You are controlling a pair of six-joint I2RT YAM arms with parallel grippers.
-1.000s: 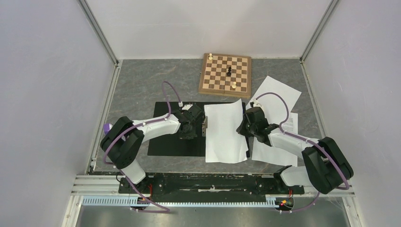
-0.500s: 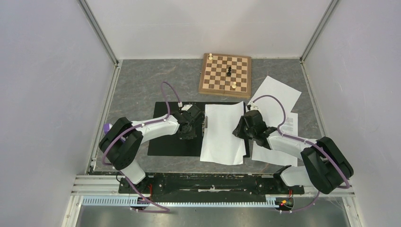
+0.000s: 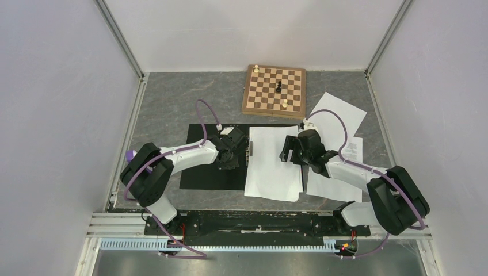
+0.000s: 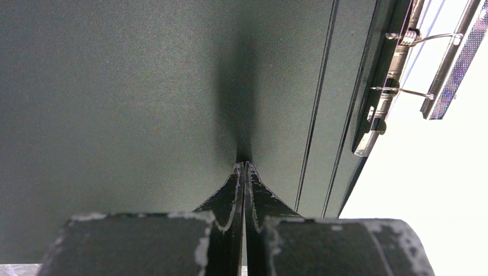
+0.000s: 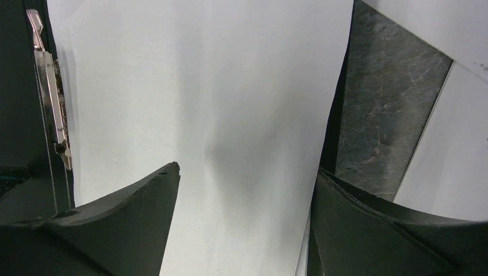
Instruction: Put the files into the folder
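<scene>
You've got overlapping sheets (image 3: 274, 164) centre frame on the open folder (image 3: 210, 172), spares (image 3: 339, 112) right of it: thin, floppy, slippery, so pinch an edge; left jaws clenched empty against folder, right jaws spread above sheets.

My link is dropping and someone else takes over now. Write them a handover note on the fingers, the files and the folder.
Grippers: the left gripper has its fingers shut, tips on the black left half of the open folder. The right gripper has its fingers open above the placed sheets, holding nothing.
Done: the placed sheets lie on the folder's right half beside the spine clip.
Left: the far loose sheet and the near loose sheet lie on the table right of the folder.
</scene>
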